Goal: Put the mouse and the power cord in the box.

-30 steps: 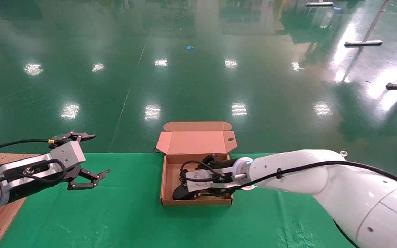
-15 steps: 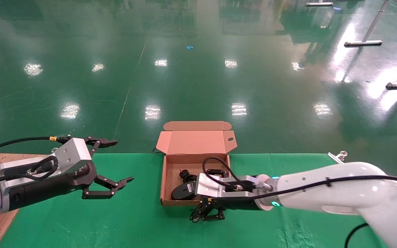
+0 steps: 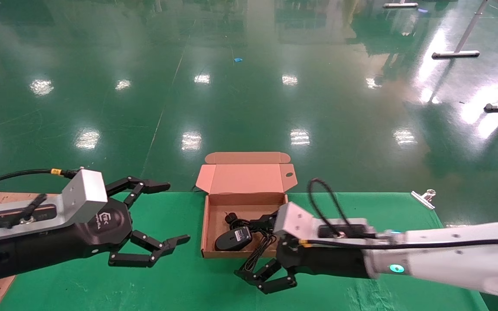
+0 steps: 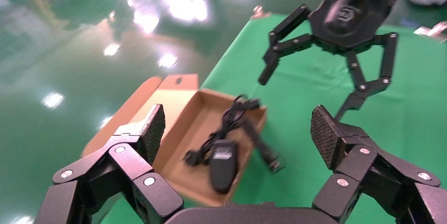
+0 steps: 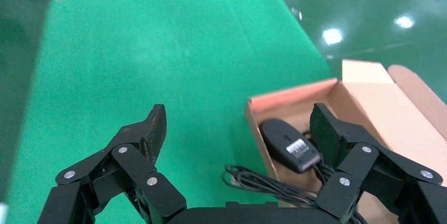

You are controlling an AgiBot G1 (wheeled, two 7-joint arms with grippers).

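Mouse [image 3: 233,238] lies label-up in the box [image 3: 209,224], near its front-left corner. The box sits at the far edge of the green table [image 3: 171,280], about mid-width, lid open and leaning away over that edge.

A cord bundle [image 3: 255,255] lies partly in the box, but loops spill over the front wall onto the table; in the right wrist view the thin strands [image 5: 263,182] rest on the cloth just outside that wall. I cannot tell which strands are the power cord and which are the mouse cable; a looped cord end [image 4: 271,156] hangs outside the front wall in the left wrist view.

Judgement: mouse is done, cord placement is only partly done. The spilled loops need tucking inside before the task counts as finished.

Right gripper [image 3: 263,279] hovers over the table just in front of the box's front-right corner, jaws spread wide, holding nothing. Left gripper [image 3: 162,229] hangs over the table left of the box, also wide open and empty.

Writing: pale label [image 5: 298,148] on the mouse underside carries print too small to read. A logo mark shows on the left gripper body in the head view and on the right gripper body in the left wrist view; neither is legible as text.
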